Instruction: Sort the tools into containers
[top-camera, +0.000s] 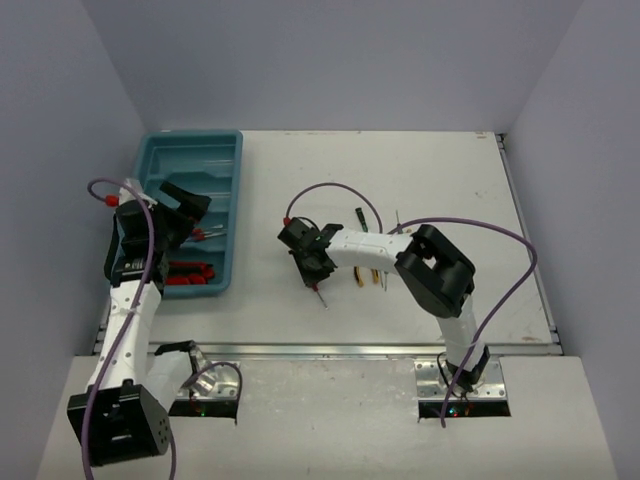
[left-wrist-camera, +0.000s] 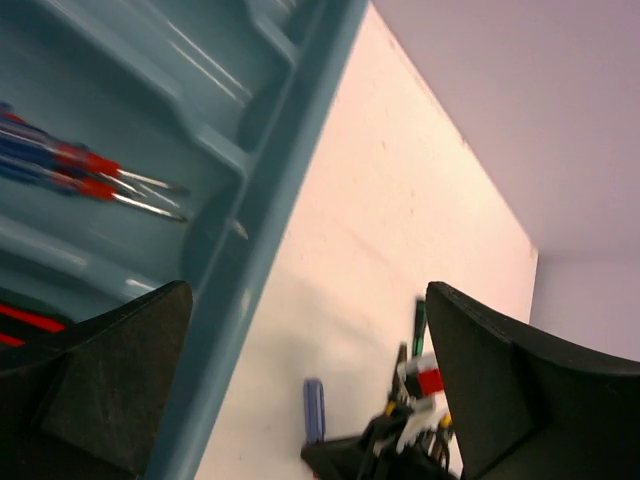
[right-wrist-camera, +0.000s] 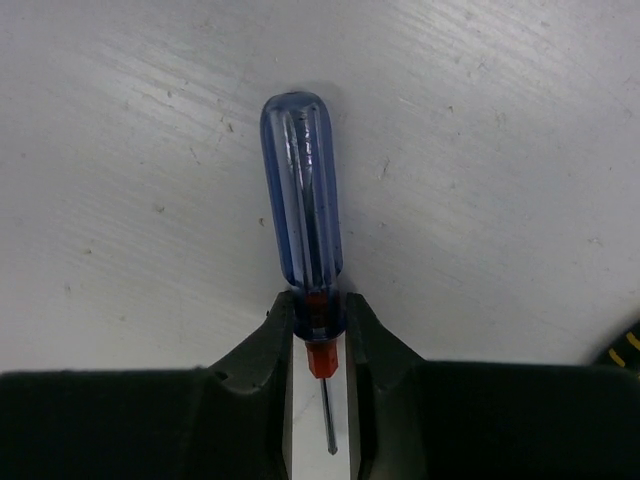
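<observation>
Your right gripper (right-wrist-camera: 318, 318) is clenched on the blue-handled screwdriver (right-wrist-camera: 303, 190), lying on the worktop (right-wrist-camera: 480, 150) well right of the teal tray (top-camera: 190, 152); your left gripper (left-wrist-camera: 308, 300) hangs released over that tray. You're at the pick: next, lift clear and carry it to the tray compartment holding matching screwdrivers (left-wrist-camera: 60, 165).

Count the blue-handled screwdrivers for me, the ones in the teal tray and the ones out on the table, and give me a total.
In the tray: 3 blue-handled screwdrivers
On the table, in the right gripper: 1 blue-handled screwdriver
Total in view: 4
</observation>
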